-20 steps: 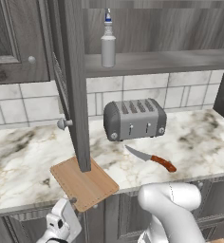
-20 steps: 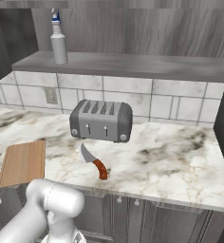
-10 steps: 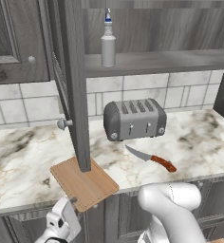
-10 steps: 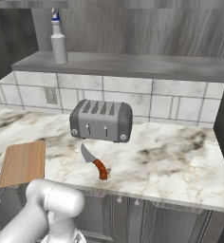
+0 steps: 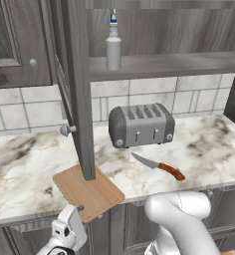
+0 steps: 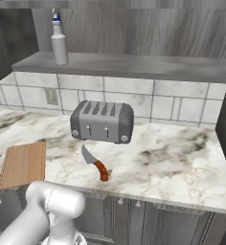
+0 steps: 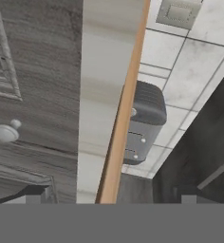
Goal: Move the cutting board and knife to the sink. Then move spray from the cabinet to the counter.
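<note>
The wooden cutting board [image 5: 87,191] lies at the counter's [image 5: 209,149] front edge and overhangs it, below the open cabinet door [image 5: 77,94]. To its right the knife [image 5: 157,165] rests in front of the toaster, handle to the right. The spray [image 5: 113,45] stands upright on the cabinet shelf [image 5: 164,64]. My gripper [image 5: 74,219] hangs low before the counter front, level with the board's near edge. In the rolled hand view the gripper [image 7: 111,198] is open, and the board's edge [image 7: 126,109] runs as a thin brown strip between its tips. The sink is out of view.
A grey four-slot toaster [image 5: 141,124] stands at the tiled back wall, behind the knife. The door's round knob [image 5: 65,130] juts out above the counter. Panelled lower cabinets [image 7: 19,95] with a knob lie beside the hand. My own white arm [image 5: 181,219] fills the lower right.
</note>
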Available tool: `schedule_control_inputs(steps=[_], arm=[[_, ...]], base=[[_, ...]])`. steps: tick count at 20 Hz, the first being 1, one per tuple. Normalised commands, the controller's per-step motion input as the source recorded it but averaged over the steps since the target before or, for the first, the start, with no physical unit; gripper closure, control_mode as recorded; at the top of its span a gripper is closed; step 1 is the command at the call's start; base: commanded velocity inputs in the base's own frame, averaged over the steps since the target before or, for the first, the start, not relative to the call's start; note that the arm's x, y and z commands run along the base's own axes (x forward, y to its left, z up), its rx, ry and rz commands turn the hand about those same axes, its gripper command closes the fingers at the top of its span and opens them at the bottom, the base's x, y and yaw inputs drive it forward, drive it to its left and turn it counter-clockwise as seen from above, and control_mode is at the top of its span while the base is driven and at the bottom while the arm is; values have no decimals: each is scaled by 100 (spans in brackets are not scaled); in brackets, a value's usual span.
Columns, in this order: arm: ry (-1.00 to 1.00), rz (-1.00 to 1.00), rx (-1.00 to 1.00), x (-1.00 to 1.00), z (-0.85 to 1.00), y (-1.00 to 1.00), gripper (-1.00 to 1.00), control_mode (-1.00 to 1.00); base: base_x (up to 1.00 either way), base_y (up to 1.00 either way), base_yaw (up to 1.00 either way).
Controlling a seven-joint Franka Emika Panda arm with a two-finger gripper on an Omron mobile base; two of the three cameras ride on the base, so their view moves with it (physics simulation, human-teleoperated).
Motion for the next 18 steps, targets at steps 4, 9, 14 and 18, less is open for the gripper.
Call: schedule_control_inputs(steps=[4,9,14,18], arm=[[0,0,0,-1,1,-13,-100,-100],[5,0,0,16,0,-1,-100,-100],[8,1,5,33,0,0,-100,-100],[13,6,0,18,-19,0,-100,-100]], base=[[0,0,0],[0,0,0],[0,0,0],[0,0,0]])
